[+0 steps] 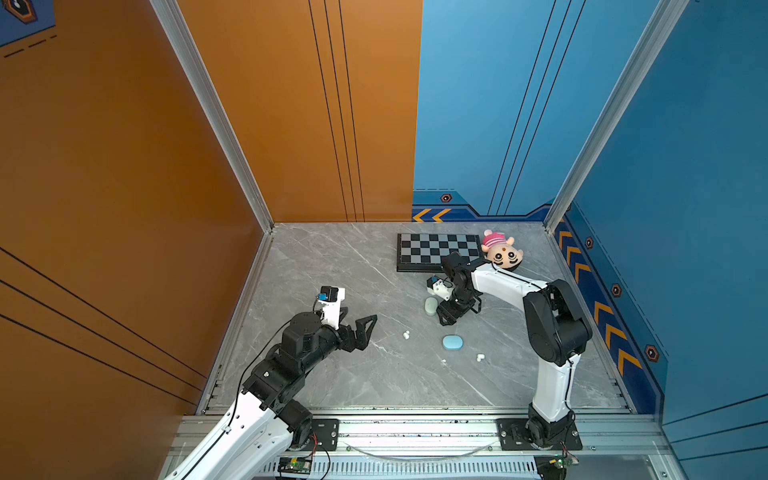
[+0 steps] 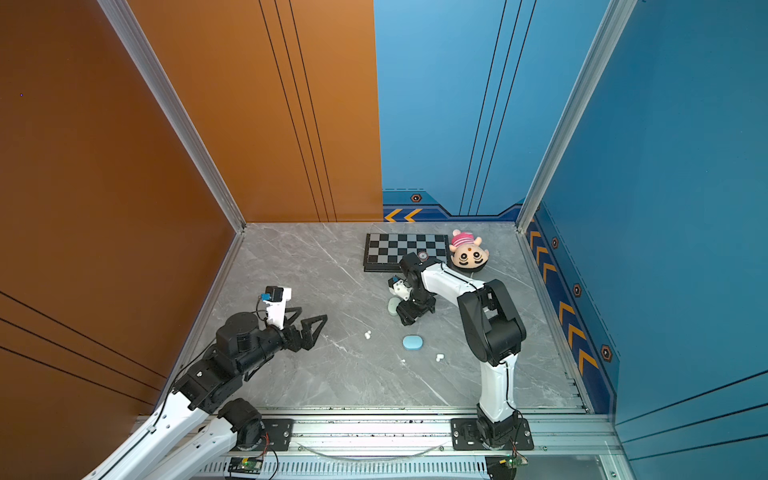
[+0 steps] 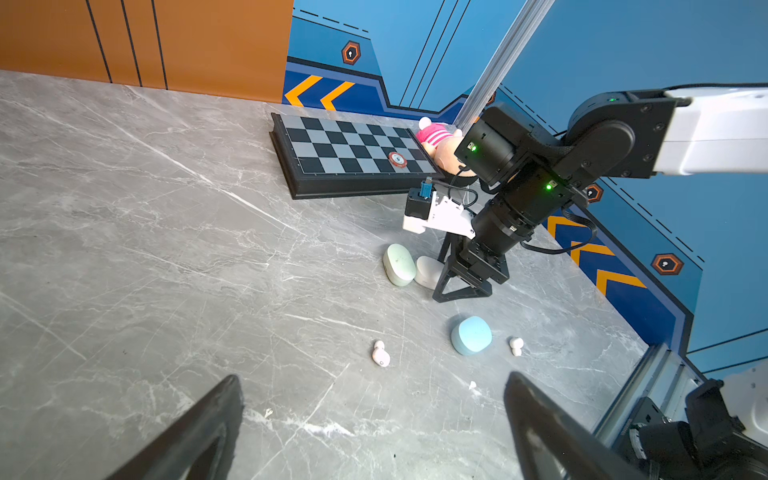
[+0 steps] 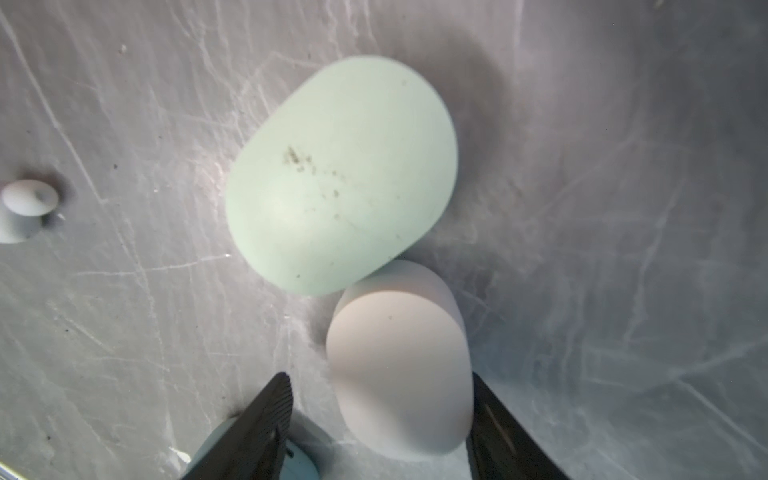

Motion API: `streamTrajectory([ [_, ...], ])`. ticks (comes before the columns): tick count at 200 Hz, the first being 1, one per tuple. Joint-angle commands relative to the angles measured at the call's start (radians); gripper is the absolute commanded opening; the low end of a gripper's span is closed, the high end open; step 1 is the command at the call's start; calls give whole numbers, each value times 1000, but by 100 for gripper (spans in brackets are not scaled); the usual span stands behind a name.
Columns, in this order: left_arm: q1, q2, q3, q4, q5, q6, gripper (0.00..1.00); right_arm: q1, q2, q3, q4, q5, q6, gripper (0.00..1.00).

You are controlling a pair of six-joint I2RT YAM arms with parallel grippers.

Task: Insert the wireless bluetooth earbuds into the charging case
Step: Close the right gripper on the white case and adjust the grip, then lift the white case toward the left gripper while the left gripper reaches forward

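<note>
1. Straddles the white case (image 4: 399,365) with the right gripper (image 4: 380,376): jaws partway apart, 1 finger against the shell, a gap at the other, so apparently no squeeze yet.
2. Reads as a light, stiff, slick pebble; best taken across the short width, low on the body.
3. Sits right beside the mint case (image 4: 340,174), seemingly touching; leaves the blue case (image 1: 453,343) nearer the robot, apart. Shows no open lid on mint or blue.
4. Shows 2 white earbuds (image 1: 406,334) loose on the table (image 1: 332,270), none in a case: 1 between the left gripper (image 1: 360,314) and the blue case, the other earbud (image 1: 480,357) near the blue case, toward the right arm's base.
5. Expect tiny, light, hard, smooth buds, apt to roll or squirt from the pads; pinch across the wider body with a gentle close.
6. Rises on the right arm from its base, elbow high, forearm reaching toward the chessboard (image 1: 432,247) and plush doll (image 1: 500,251), wrist turned down at the table.
7. Holds the left gripper wide open and empty above bare table, arm raised and folded back.
</note>
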Motion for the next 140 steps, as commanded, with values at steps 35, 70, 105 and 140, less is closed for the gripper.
streamTrajectory([
  [35,11,2,-3,2,18,-3,98,8,0,10,6,25,-6,50],
  [70,12,4,-1,2,20,-3,98,8,-11,6,15,35,0,50],
  [105,11,9,2,2,20,-3,98,10,-22,9,19,48,1,56],
  [140,12,12,4,2,22,-3,98,10,-25,8,22,62,3,56],
])
